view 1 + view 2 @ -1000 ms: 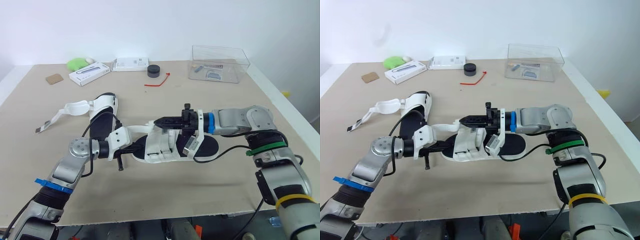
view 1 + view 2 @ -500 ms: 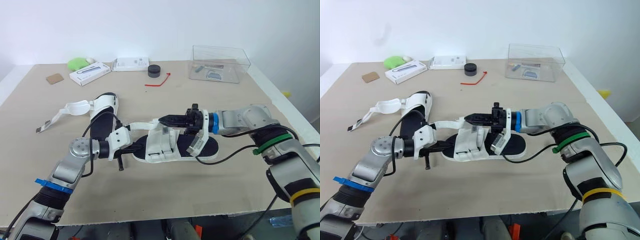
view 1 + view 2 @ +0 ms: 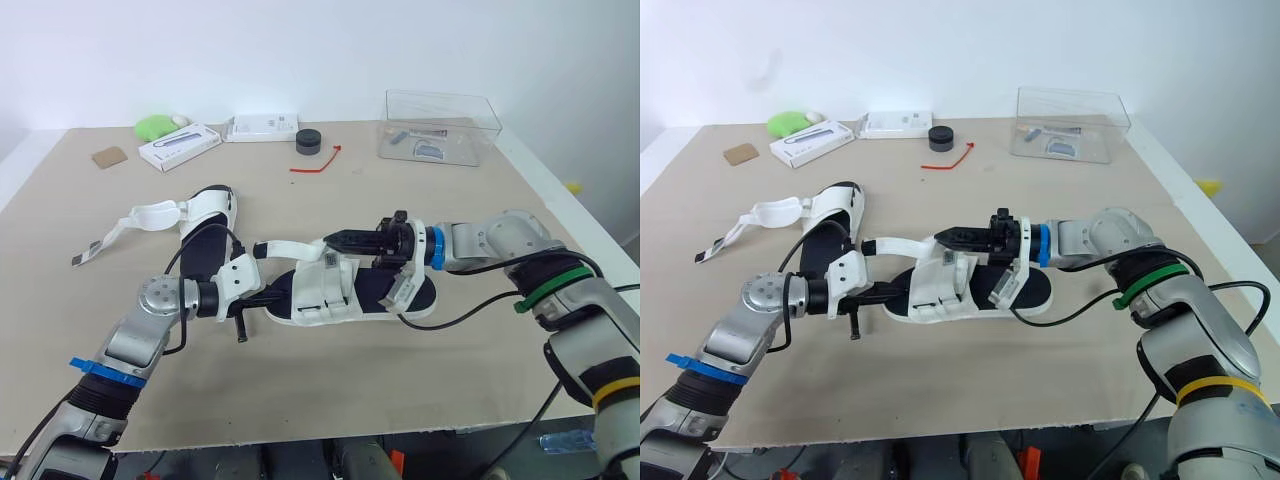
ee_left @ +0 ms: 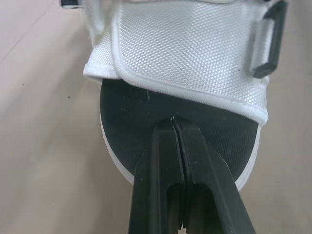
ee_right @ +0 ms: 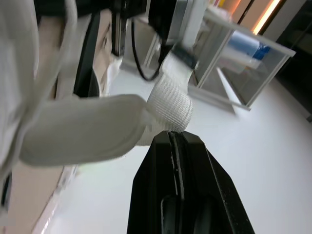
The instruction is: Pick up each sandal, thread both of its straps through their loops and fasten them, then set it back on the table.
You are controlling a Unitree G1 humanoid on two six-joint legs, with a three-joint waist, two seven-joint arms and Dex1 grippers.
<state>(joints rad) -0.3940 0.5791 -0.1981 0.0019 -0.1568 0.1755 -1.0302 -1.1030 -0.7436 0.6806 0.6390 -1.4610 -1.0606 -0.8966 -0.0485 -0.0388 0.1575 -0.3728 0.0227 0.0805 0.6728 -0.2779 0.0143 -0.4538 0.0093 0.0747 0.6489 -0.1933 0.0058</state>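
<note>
Beige table [image 3: 330, 390] under every item listed below. Clear plastic box [image 3: 440, 125] at the far right corner, with small contents too small to identify.

Two white-and-black sandals on the table top. Near sandal [image 3: 322, 292] flat at mid-table, between the two arms. Far sandal [image 3: 205, 232] to the left and farther back, apart from the near one. Loose strap [image 3: 150, 214] of the far sandal spread out to the left, unfastened, with its tip on the table.

Right gripper [image 3: 332, 239] above the near sandal, pointing toward the robot's left. Fingers clamped partway along a white strap [image 3: 290, 246] belonging to the near sandal. Strap drawn out roughly level above the white upper, toward the left arm. In the right wrist view, woven strap pinched right at the fingertips [image 5: 168, 146].

Left gripper [image 3: 283, 297] low at the rounded end of the near sandal nearest the left arm. Fingers [image 4: 163, 161] pressed together with no gap and nothing between them. Tips resting on the black footbed, just short of the white woven upper. Black loop [image 4: 269, 41] at one edge of that upper.

Smaller items along the far edge, well apart from both sandals:
- white carton [image 3: 178, 147]
- white pack [image 3: 262, 127]
- green object [image 3: 155, 127]
- black puck [image 3: 308, 142]
- brown card [image 3: 108, 157]
- red cord [image 3: 315, 163]
</note>
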